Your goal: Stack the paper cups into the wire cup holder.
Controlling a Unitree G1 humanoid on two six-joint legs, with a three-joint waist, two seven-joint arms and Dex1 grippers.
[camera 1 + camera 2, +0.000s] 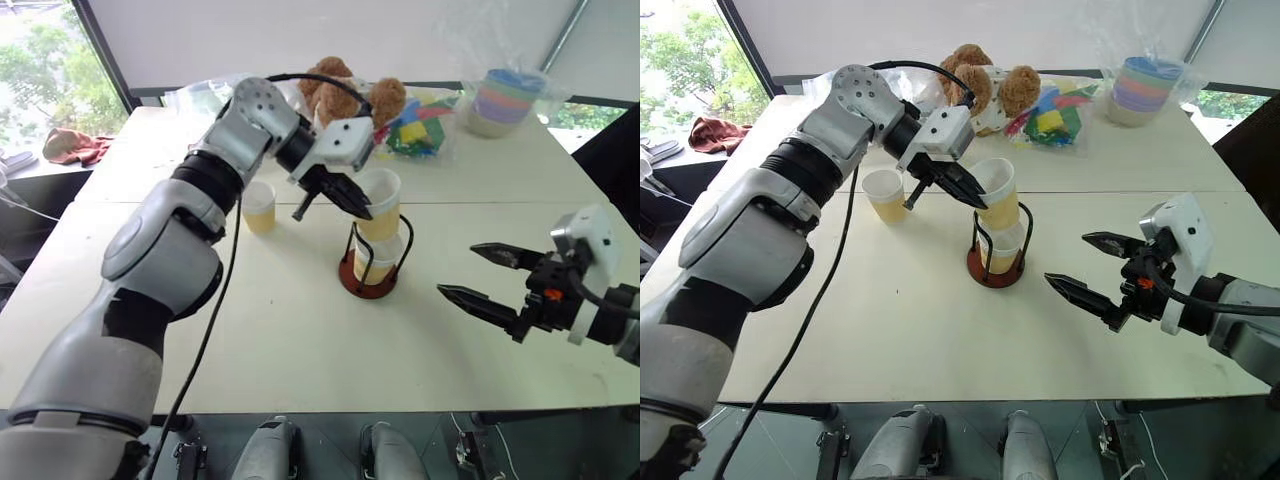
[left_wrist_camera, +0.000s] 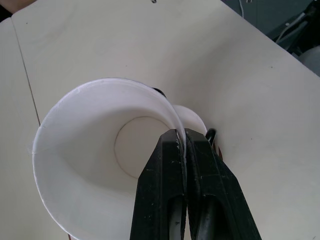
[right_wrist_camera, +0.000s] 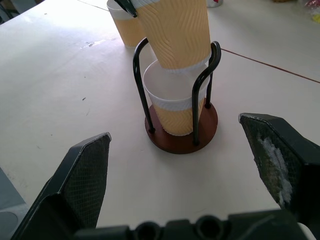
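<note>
The 2 head views look forward and down over the white table [image 1: 300,350] from above. The left wrist view peers close into a paper cup [image 2: 100,150]. The right wrist view faces the wire cup holder [image 3: 182,135] from nearby, looking down at a slant. All 4 share that holder.
</note>
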